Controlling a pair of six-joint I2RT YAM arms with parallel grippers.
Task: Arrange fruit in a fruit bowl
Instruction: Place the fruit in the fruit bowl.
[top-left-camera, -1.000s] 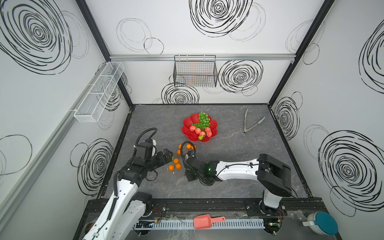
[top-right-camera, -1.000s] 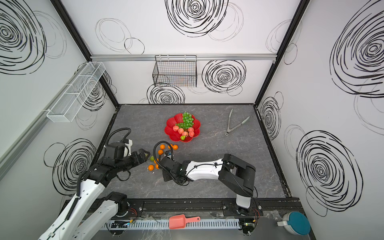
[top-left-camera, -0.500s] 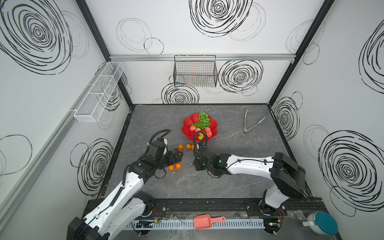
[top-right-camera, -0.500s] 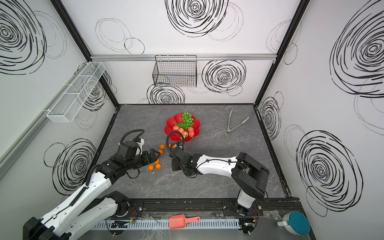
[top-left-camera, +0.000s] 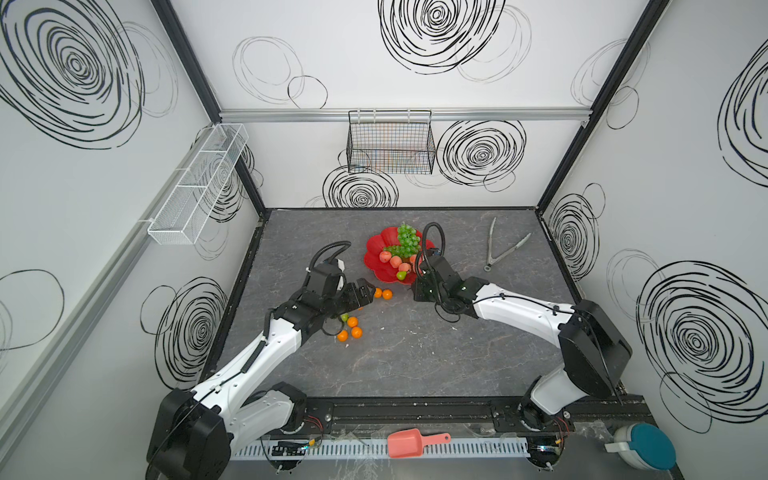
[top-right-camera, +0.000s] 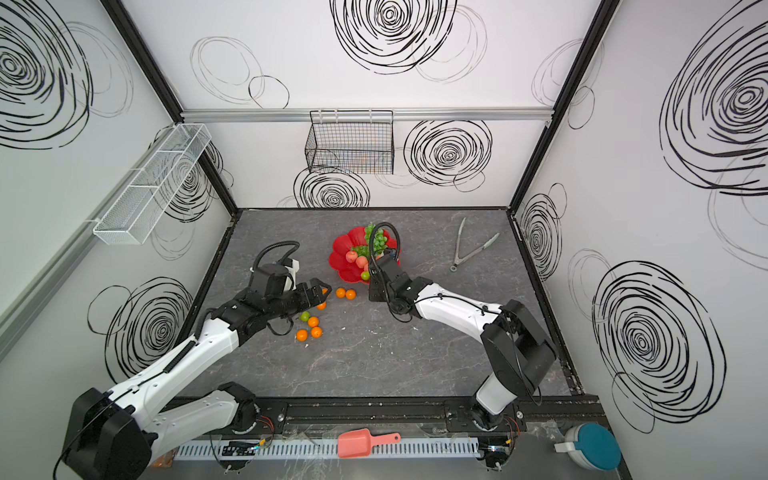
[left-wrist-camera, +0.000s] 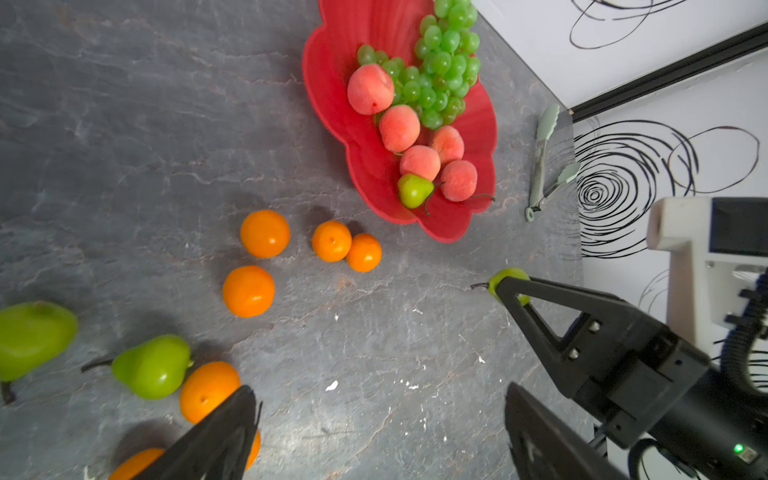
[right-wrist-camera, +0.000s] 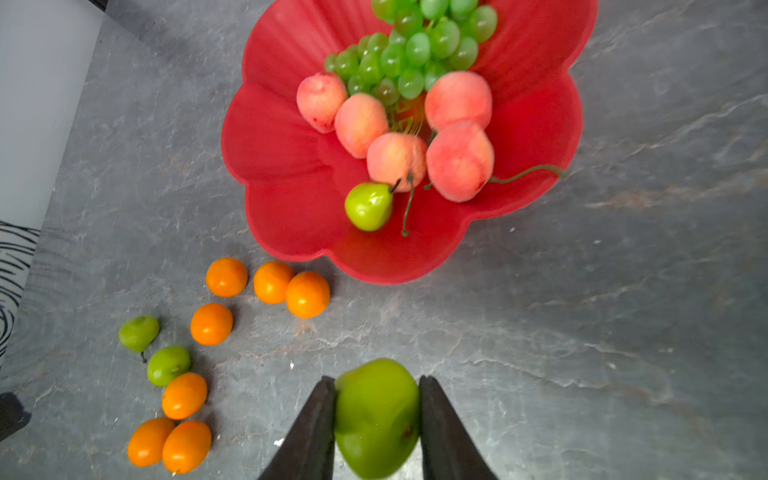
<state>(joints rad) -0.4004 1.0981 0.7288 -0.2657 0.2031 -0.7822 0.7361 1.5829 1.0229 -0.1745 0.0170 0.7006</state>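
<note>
Scanning both top views: the fruit bowl (top-left-camera: 376, 262) is set mid-table toward the far side, with grapes (top-left-camera: 405, 241) and peaches (top-left-camera: 395, 261) in it. The right gripper (top-left-camera: 417, 266) is placed at its near-right rim. The left gripper (top-left-camera: 368, 291) is held open and empty over loose tangerines (top-left-camera: 387, 294), near-left of the bowl.

Left wrist view: a stem is seen poking past the right claw's fingertip.

Right wrist view: the jaws are clamped on a green pear (right-wrist-camera: 376, 419), its long axis apparently along the fingers. The bowl lies straight ahead. Bare red floor is left at its near-left lobes. The scalloped rim must be cleared first.
</note>
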